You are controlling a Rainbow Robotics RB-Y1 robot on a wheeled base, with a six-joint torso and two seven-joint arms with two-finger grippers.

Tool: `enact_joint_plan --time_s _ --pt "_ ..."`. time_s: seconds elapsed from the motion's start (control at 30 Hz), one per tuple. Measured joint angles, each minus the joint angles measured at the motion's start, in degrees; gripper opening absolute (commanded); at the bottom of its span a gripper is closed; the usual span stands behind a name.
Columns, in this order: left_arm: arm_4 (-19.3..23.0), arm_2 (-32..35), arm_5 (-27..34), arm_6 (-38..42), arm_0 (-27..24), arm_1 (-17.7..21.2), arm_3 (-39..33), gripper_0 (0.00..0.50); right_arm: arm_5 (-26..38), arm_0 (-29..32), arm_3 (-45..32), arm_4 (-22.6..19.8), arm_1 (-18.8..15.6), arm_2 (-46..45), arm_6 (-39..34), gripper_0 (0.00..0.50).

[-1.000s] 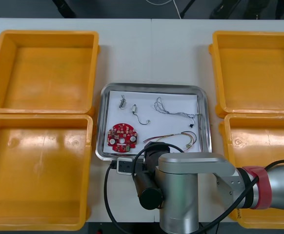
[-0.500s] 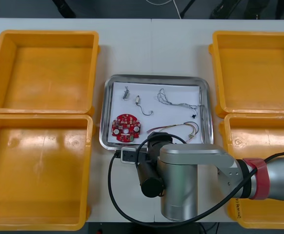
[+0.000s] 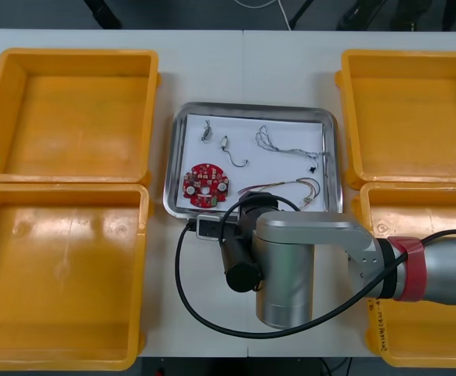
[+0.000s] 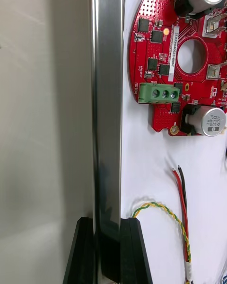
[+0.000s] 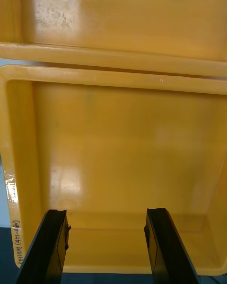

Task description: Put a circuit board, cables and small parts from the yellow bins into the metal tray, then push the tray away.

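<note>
Up the front view slides the metal tray [image 3: 253, 108], its far rim now higher in the frame than half a second ago and the right arm [image 3: 306, 266] stretched after it. It sits dead centre, between the yellow bins [image 3: 71, 53] on either side, a little above the middle of the picture. On its white liner, the round red circuit board [image 3: 205, 184] lies lower left, the red and yellow cable [image 3: 291, 188] lower right, a thin pale cable [image 3: 279, 145] upper right, and small metal parts [image 3: 205, 130] upper left.

Now the right gripper [image 4: 108, 227]: in its wrist view the black fingers [image 4: 85, 246] pinch the tray's shiny near rim, one outside on the table [image 3: 244, 70] side, one inside on the liner (the cable curls just beside that inner finger).

Over on the left, the left gripper [image 5: 106, 217] hangs above a bare bin [image 5: 123, 137], fingers [image 5: 52, 236] spread wide with nothing between them.
</note>
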Motion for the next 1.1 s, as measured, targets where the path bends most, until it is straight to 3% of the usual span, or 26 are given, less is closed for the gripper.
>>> enact_joint_plan --time_s 0.57,1.1 --pt "0.0 0.0 0.0 0.0 0.0 0.0 0.0 0.477 -19.9 -1.4 9.0 4.3 -0.3 -2.3 0.0 0.0" --pt "0.0 0.0 0.0 0.0 0.0 0.0 0.0 0.476 -21.1 -3.3 10.1 3.0 -3.5 -2.3 0.0 0.0"
